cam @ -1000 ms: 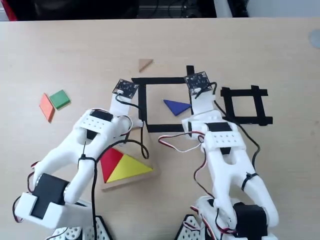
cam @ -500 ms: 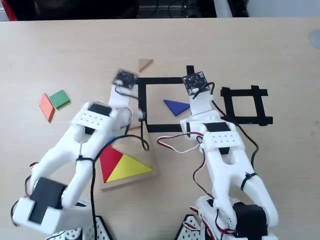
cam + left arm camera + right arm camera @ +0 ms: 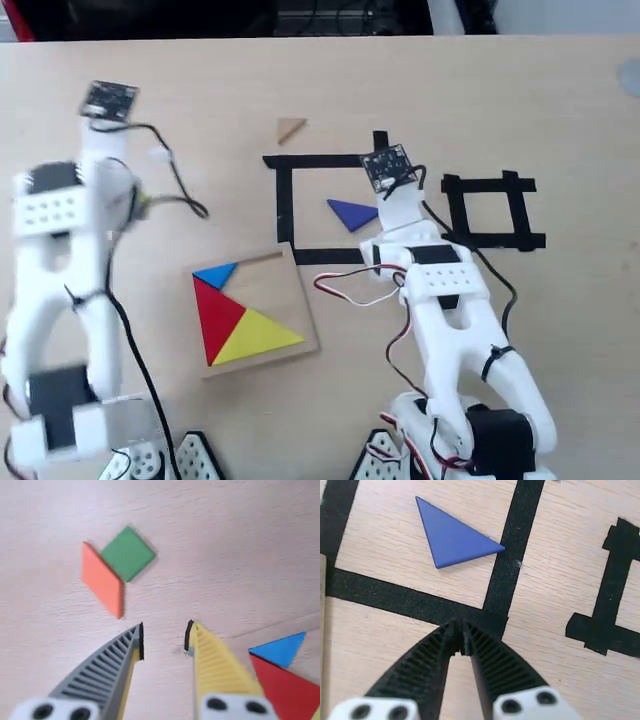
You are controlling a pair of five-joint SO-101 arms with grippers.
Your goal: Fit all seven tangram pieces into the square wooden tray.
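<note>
Left gripper (image 3: 164,640): fingers apart over bare table, near the orange parallelogram (image 3: 102,579) and green square (image 3: 128,554), which touch.
Right gripper (image 3: 459,630): fingers together above a corner of the larger tape frame (image 3: 283,200).
Tray (image 3: 275,285): one, holding three triangles: yellow (image 3: 258,336), red (image 3: 220,315), light blue (image 3: 214,274).
Loose pieces: four, with the dark blue triangle (image 3: 452,537) inside the tape and the tan triangle (image 3: 290,128) beyond it.
Tape frames: two, the smaller one (image 3: 490,185) to the right.
Change: the left arm swung from the tray to the table's far left.

The wooden tray (image 3: 283,282) holds a light-blue triangle (image 3: 215,274), red triangle (image 3: 218,318) and yellow triangle (image 3: 258,337); navy triangle (image 3: 352,213), tan triangle (image 3: 290,128), orange parallelogram (image 3: 102,586) and green square (image 3: 128,553) lie outside.
</note>
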